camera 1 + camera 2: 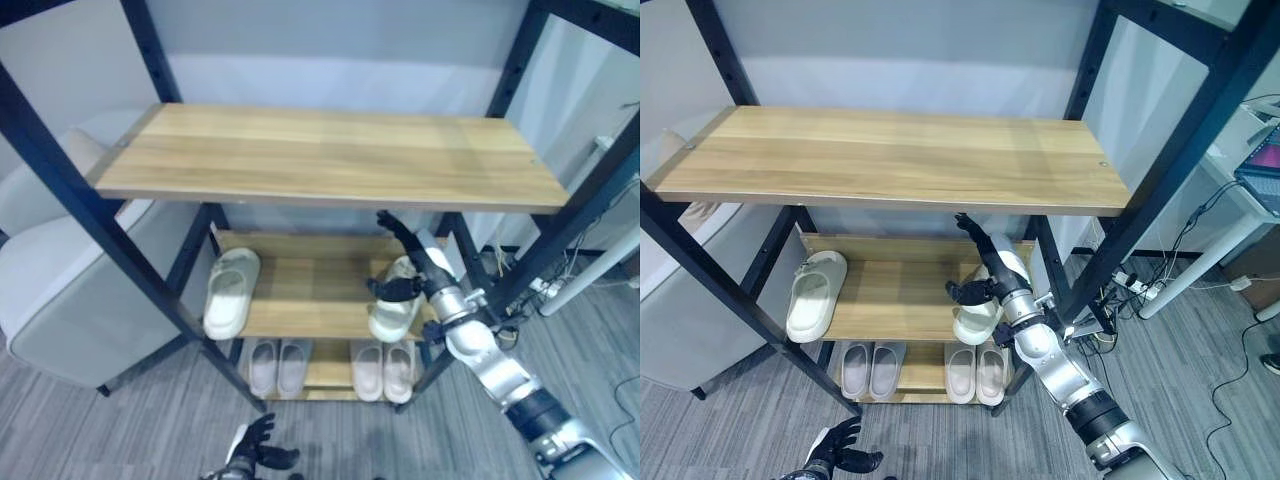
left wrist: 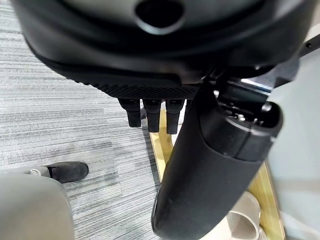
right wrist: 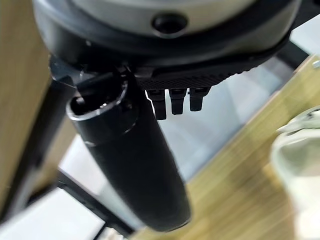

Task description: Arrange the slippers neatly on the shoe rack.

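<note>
On grey carpet the shoe rack (image 1: 330, 160) has two pairs below. We hover our spread-fingered right hand (image 1: 408, 268) over the right slipper (image 1: 395, 310); left slipper (image 1: 231, 291) sits apart, left hand (image 1: 255, 447) relaxed.

Sitting at left beside the rack: pale grey upholstered armchair (image 1: 70, 300), partly tucked behind a black upright. Covering the whole floor: grey striped carpet (image 1: 1200, 360). Lying tangled on the carpet at right: cables and a white power strip (image 1: 1140, 290). Standing further right: white desk leg (image 1: 1195, 265) slanting up to a desk edge. Showing at the right edge: a screen (image 1: 1262, 165), glowing. Resting on the carpet in the left wrist view: a dark shoe (image 2: 67, 171).
</note>
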Robot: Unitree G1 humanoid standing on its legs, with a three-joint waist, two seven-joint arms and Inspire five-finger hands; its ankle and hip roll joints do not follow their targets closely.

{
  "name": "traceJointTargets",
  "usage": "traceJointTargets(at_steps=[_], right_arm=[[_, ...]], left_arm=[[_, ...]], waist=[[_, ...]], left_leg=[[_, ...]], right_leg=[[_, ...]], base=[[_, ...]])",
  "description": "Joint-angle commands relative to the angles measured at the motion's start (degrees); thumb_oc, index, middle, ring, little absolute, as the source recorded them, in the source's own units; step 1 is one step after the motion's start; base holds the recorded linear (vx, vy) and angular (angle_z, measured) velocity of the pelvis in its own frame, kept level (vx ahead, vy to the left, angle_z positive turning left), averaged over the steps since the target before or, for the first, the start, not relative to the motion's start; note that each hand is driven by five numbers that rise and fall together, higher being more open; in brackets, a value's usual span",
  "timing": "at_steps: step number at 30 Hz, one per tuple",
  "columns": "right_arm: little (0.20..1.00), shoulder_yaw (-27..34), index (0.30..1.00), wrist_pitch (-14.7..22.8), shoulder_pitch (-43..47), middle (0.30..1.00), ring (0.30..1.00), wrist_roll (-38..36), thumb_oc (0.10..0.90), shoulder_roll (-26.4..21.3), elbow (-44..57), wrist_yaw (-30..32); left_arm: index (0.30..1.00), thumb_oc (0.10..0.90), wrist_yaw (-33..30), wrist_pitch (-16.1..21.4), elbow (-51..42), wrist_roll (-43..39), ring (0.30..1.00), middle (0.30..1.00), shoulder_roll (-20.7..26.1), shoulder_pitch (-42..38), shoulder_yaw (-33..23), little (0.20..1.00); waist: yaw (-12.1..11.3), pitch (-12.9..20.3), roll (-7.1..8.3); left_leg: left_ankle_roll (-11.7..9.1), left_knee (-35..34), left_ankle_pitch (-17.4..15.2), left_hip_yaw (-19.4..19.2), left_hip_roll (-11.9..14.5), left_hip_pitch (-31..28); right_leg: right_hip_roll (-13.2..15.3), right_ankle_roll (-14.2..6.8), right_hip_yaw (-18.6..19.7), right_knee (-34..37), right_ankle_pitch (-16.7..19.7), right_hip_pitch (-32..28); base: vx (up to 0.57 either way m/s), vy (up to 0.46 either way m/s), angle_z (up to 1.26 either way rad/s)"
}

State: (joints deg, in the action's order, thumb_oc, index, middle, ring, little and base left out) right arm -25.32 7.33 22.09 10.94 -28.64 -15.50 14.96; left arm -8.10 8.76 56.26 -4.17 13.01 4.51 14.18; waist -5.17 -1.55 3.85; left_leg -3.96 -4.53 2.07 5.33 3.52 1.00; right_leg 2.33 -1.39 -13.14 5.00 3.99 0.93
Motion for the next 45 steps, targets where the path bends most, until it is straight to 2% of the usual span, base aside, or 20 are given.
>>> traceJointTargets(at_steps=[1,9,12,15,23,28,38,45], right_arm=[[0.900,8.0,0.900,1.5,8.1,0.900,0.900,6.6,0.800,-4.0,0.4,6.3],[0.900,13.3,0.900,-1.0,2.1,0.900,0.900,13.5,0.800,-8.7,-2.5,7.7],[0.900,13.7,0.900,-1.5,1.2,0.900,0.900,13.1,0.800,-8.9,-5.3,7.5],[0.900,12.6,0.900,-2.1,2.2,0.900,0.900,12.0,0.800,-8.6,-10.4,7.0],[0.900,9.4,0.900,-2.5,6.5,0.900,0.900,9.9,0.800,-7.0,-15.9,6.3],[0.900,5.6,0.900,-3.2,9.9,0.900,0.900,9.8,0.800,-5.8,-19.2,4.0],[0.900,8.1,0.900,-2.1,7.8,0.900,0.900,10.9,0.800,-5.5,-10.7,5.0],[0.900,6.2,0.900,-2.7,8.3,0.900,0.900,10.2,0.800,-5.5,-12.0,3.0]], left_arm=[[0.900,0.800,0.1,1.7,3.1,0.9,0.900,0.900,1.2,-1.8,2.5,0.900],[0.900,0.800,0.3,1.8,3.1,2.9,0.900,0.900,2.4,-1.6,0.3,0.900],[0.900,0.800,0.6,1.7,3.3,3.6,0.900,0.900,2.5,-1.5,0.5,0.900],[0.900,0.800,0.9,1.8,3.7,3.4,0.900,0.900,2.5,-1.2,0.7,0.900],[0.900,0.800,0.9,1.6,5.0,2.7,0.900,0.900,2.5,-1.1,0.8,0.900],[0.900,0.800,1.0,1.2,6.1,2.4,0.900,0.900,2.4,-1.2,0.9,0.900],[0.900,0.800,0.8,0.8,6.5,2.9,0.900,0.900,2.3,-1.9,-0.1,0.900],[0.900,0.800,1.0,0.7,6.1,2.7,0.900,0.900,2.0,-1.8,0.5,0.900]], waist=[[-1.6,-0.9,1.20],[-1.0,-1.0,1.12],[-0.8,-1.0,0.85],[-0.9,-0.9,0.58],[-1.3,-1.1,0.61],[-1.9,-1.6,1.25],[-2.1,-2.1,2.39],[-1.9,-2.0,2.51]], left_leg=[[0.0,-0.5,-0.8,-1.8,-0.6,2.0],[0.4,-0.5,-1.1,-1.5,-1.5,2.5],[0.5,-0.5,-1.3,-1.5,-1.9,2.6],[0.6,-0.5,-1.3,-1.6,-2.3,2.8],[0.7,-0.5,-1.2,-1.5,-2.4,3.1],[0.7,-0.5,-1.0,-1.4,-2.3,3.5],[0.6,-0.5,-1.0,-1.0,-2.1,3.7],[0.8,-0.5,-1.3,-1.5,-1.9,3.2]], right_leg=[[1.4,-4.6,0.8,-0.8,-4.8,-2.1],[2.2,-4.9,0.8,-0.9,-4.5,-1.7],[2.6,-5.1,0.9,-0.9,-4.3,-1.6],[3.0,-5.2,1.0,-0.8,-4.1,-1.5],[3.3,-5.3,1.2,-0.8,-3.9,-1.1],[3.2,-5.2,0.9,-0.8,-3.9,-1.0],[3.1,-5.2,0.4,-0.9,-3.7,-0.6],[3.2,-5.2,0.8,-0.9,-3.6,-0.7]], base=[[-0.02,0.043,0.04],[0.00,0.038,0.04],[0.00,0.026,0.02],[0.00,0.048,0.03],[0.00,0.008,0.00],[0.00,0.000,0.00],[0.00,-0.003,0.03],[0.00,0.000,0.00]])
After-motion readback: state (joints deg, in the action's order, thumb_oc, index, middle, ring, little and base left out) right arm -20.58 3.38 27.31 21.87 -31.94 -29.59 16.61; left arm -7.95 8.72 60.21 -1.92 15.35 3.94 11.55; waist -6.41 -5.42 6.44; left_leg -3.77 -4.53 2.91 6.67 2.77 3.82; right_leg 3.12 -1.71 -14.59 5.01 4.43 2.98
